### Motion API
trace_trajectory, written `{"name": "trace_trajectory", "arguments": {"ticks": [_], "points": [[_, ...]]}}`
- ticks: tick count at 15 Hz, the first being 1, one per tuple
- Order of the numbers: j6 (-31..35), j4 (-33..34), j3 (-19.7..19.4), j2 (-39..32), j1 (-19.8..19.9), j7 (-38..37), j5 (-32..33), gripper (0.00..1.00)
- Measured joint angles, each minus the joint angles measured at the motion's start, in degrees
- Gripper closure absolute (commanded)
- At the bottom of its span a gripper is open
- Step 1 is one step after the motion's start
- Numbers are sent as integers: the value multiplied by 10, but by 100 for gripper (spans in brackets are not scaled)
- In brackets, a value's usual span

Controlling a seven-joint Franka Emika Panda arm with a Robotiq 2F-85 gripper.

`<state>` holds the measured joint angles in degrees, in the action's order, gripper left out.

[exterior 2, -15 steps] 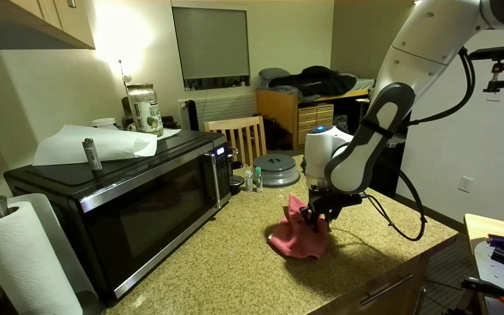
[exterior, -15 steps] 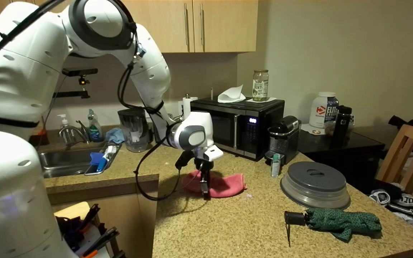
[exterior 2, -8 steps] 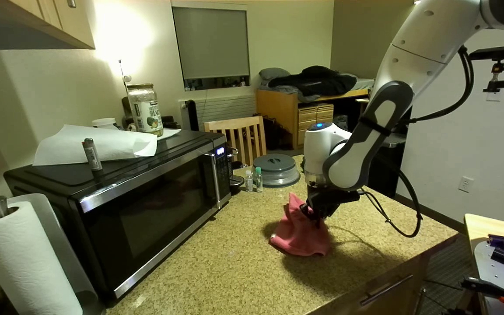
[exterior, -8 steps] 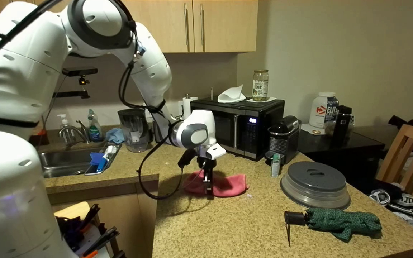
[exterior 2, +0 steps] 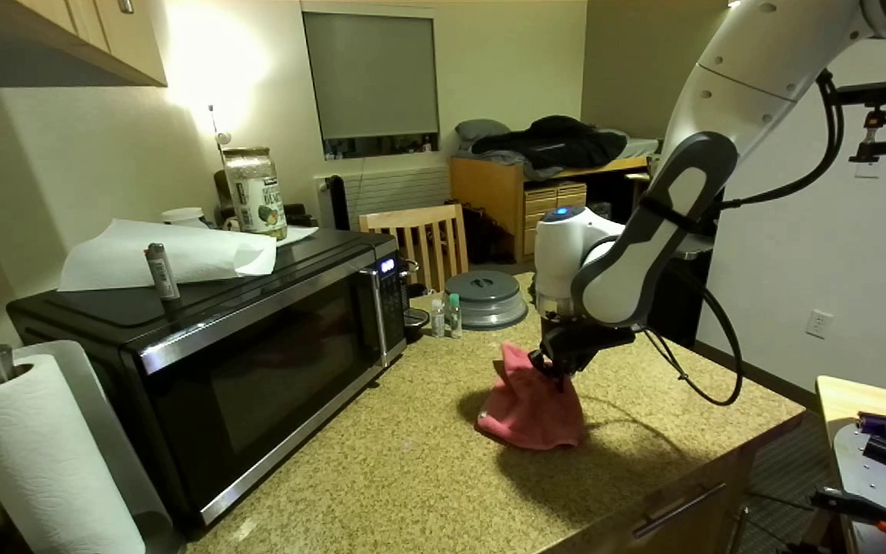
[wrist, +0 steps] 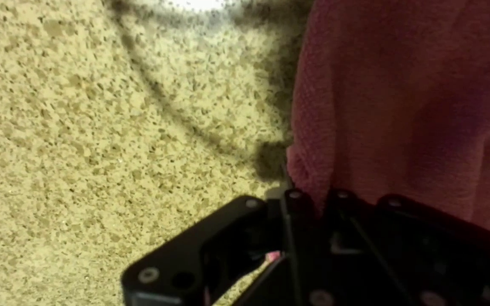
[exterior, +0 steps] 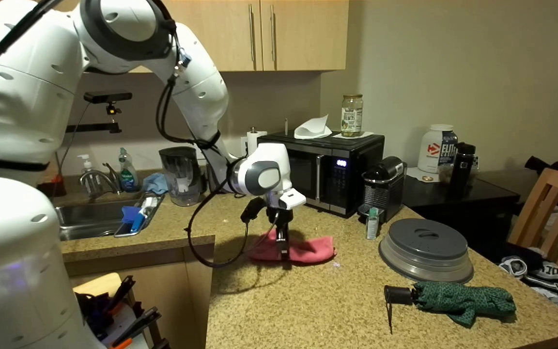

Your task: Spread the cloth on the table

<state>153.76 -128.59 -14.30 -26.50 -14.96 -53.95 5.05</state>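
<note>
Wrist view: the left half of the frame is taken up by the speckled table (wrist: 92, 140). Just right of lower centre, the gripper (wrist: 320, 199) is drawn almost fully together, a rolled edge of the cloth (wrist: 398, 110) being pinched between its tips; the right side is filled by the same cloth, on the table and in loose folds. Because only a narrow strip seems to be held, the edge could be lost under a sharp pull.

In an exterior view, left of the gripper, a loop of cable (exterior: 189, 236) is hung low; by it the cloth might be brushed and rumpled if the gripper were turned. At centre, the cloth is bunched, and since no other part of it is seen to be pinned, it would probably be dragged whole rather than unfolded. Farther right, a small bottle (exterior: 372, 225) could be tipped by too wide a sweep.

In an exterior view, the cloth (exterior 2: 531, 415) is raised into a peak left of the gripper; if the held edge were let go too early, that peak might be folded under.
</note>
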Motion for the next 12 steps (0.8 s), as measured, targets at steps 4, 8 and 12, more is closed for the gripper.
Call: {"name": "trace_trajectory", "arguments": {"ticks": [4,8,12], "points": [[-15,-24,-16,40,-12,-34,41,96],[-45,-47,-9,91,-11,-41,63,95],[-98,-56,19,129,-2,-41,69,68]]}}
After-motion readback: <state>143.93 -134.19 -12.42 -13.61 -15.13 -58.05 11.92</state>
